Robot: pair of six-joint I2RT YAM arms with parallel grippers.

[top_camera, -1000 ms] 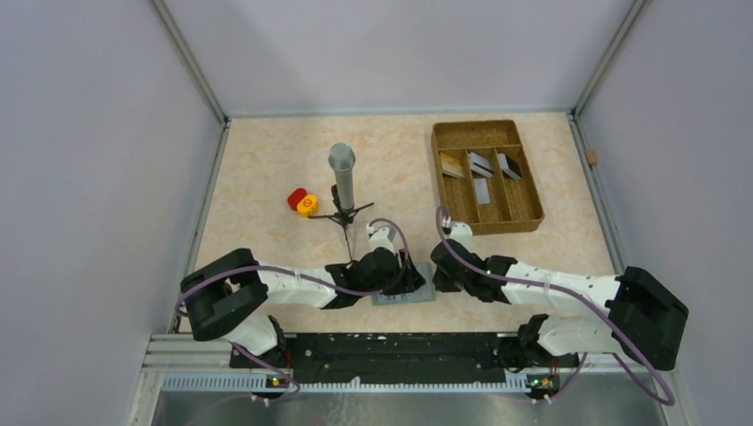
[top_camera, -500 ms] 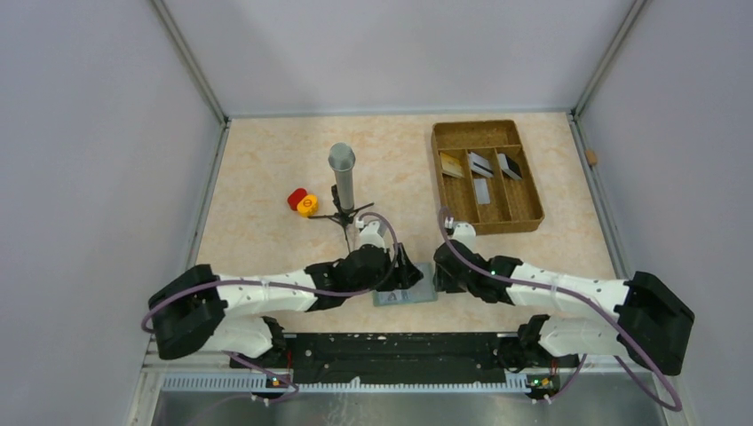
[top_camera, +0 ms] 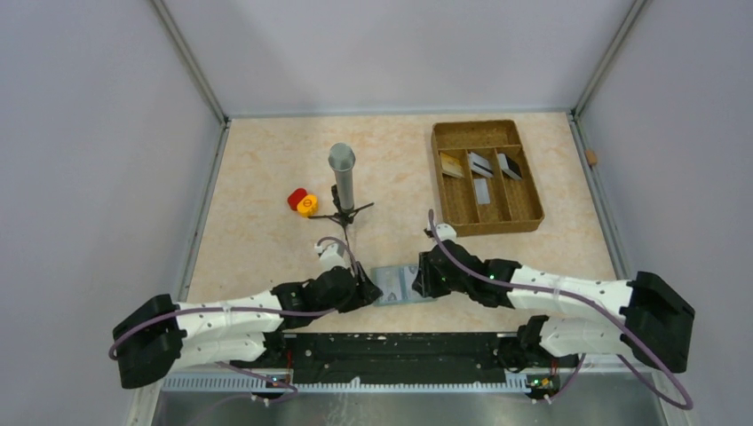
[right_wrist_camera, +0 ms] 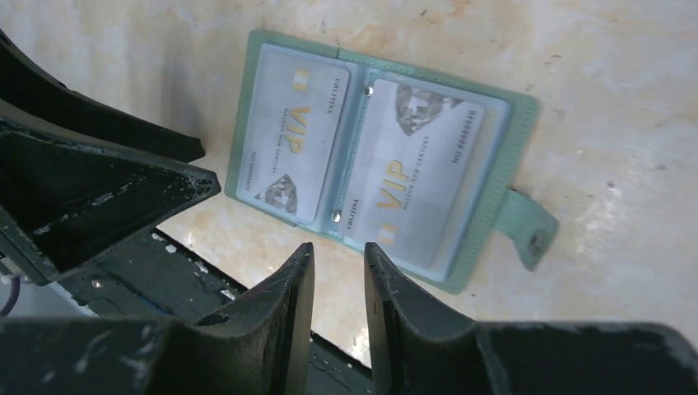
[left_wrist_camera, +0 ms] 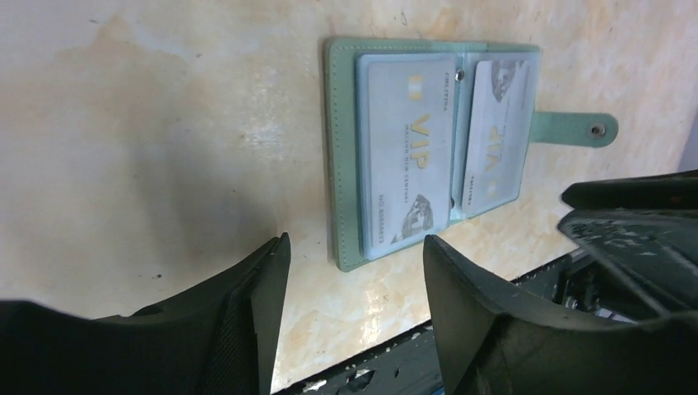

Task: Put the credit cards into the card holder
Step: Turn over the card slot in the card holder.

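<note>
The card holder lies open near the table's front edge, between the two grippers, whose heads partly cover it from above. The wrist views show two silvery cards in its clear sleeves and the closing tab extended. The left gripper has its jaws spread wide and empty; the right gripper has its jaws narrowly parted, gripping nothing. Further credit cards lie in the brown tray, too small to read.

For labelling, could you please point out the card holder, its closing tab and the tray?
card holder (left_wrist_camera: 342, 164), left wrist view, left border
closing tab (left_wrist_camera: 568, 130), left wrist view, strap middle
tray (top_camera: 522, 202), top external view, bare floor
</note>
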